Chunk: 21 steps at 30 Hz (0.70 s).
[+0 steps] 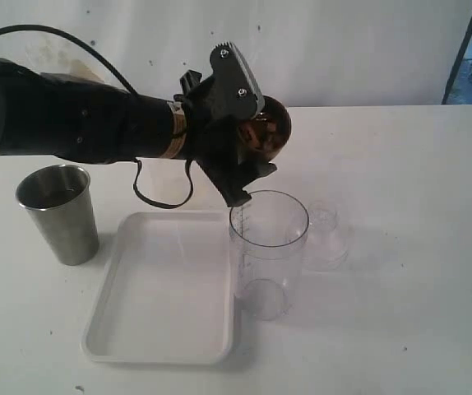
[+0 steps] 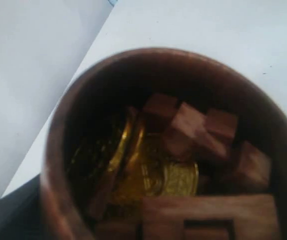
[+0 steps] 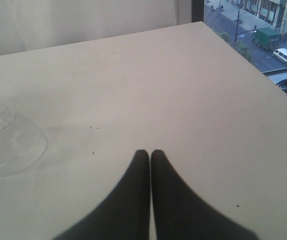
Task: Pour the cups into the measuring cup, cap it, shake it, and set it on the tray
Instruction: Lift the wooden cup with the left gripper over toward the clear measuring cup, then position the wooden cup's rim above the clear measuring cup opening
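Note:
My left gripper (image 1: 248, 156) is shut on the small copper-brown cup (image 1: 270, 130), held tipped on its side just above and behind the rim of the clear measuring cup (image 1: 267, 251). The left wrist view looks straight into the copper cup (image 2: 58, 165), which holds gold coins (image 2: 176, 177) and brown wooden blocks (image 2: 188, 127). The measuring cup stands upright beside the white tray (image 1: 166, 288), at its right edge. The clear dome cap (image 1: 326, 234) sits just right of the measuring cup and shows as a clear dome (image 3: 8, 142) in the right wrist view. The steel tumbler (image 1: 59, 212) stands left of the tray. My right gripper (image 3: 150, 152) is shut and empty over bare table.
The white table (image 1: 409, 247) stretches to the right of the cap. Its far right edge (image 3: 253, 70) gives onto a window with a street below. A wall runs behind the table.

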Tool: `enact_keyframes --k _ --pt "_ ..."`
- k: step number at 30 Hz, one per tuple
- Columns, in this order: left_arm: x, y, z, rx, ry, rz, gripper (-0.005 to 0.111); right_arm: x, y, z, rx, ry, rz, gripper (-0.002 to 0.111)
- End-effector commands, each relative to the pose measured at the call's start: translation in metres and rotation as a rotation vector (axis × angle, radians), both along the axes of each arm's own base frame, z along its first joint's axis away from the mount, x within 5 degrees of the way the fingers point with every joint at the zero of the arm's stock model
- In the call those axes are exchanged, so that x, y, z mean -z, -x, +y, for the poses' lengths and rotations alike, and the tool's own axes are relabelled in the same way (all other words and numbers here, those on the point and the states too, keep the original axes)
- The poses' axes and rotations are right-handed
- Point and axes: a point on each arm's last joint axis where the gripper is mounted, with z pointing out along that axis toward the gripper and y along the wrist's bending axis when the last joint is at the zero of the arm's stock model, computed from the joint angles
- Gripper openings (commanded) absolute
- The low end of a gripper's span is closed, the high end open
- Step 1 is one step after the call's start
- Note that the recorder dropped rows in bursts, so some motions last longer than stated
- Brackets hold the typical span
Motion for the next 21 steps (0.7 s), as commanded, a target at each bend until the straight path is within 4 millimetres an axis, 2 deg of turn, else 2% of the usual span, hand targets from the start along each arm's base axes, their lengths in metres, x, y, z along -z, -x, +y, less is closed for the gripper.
enact_keyframes --k 1,11,18,21 --pt "-0.004 0.001 -0.002 0.029 -0.008 -0.022 0.000 0.001 0.000 0.000 0.002 -0.002 -0.005 0.000" --pt "-0.009 0.003 0.000 0.057 -0.043 -0.066 0.000 0.001 0.000 0.000 0.002 -0.002 -0.005 0.000" --pt "-0.031 0.010 0.005 0.056 -0.011 -0.104 0.000 0.001 0.000 0.000 0.002 -0.002 -0.005 0.000" --pt "-0.034 0.016 0.009 0.082 -0.036 -0.125 0.000 0.001 0.000 0.000 0.002 -0.002 -0.005 0.000"
